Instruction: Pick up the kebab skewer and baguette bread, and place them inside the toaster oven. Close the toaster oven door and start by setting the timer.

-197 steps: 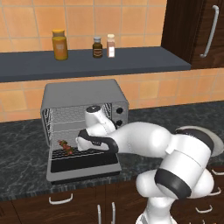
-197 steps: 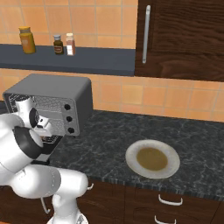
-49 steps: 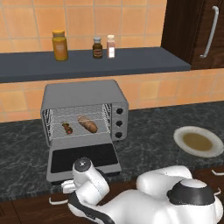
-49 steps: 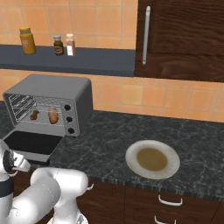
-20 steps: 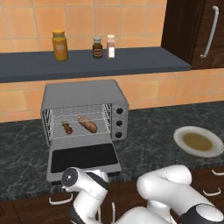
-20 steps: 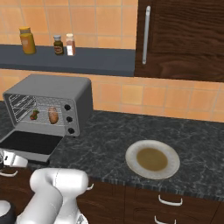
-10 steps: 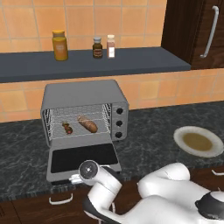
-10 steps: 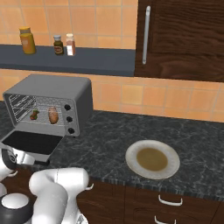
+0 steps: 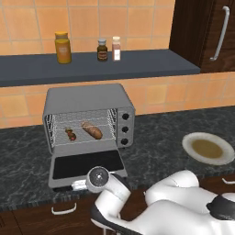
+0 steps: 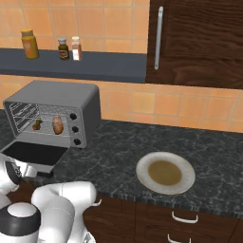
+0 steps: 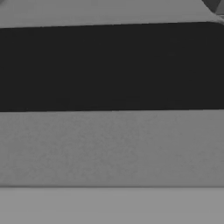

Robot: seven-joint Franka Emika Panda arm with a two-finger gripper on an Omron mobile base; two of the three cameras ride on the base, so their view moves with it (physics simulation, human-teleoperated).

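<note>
Setting: domestic kitchen, rendered. Evidence: dark speckled stone counter [image 9: 160, 133] along an orange tiled wall [image 9: 92, 18]; dark wood wall cabinet with a long silver bar handle [image 10: 158, 31]; dark wood drawers with small silver pulls [image 10: 182, 218] below the counter edge; slate-blue wall shelf [image 9: 151, 62] holding a yellow jar [image 9: 63, 47] and two small spice bottles [image 9: 109, 49]; boxy grey metal toaster oven [image 9: 87, 98], door folded down; round cream plate with a brown centre [image 10: 165, 172] on the counter.

Grey toaster oven [image 9: 87, 100], golden-brown baguette bread [image 9: 92, 130].
</note>
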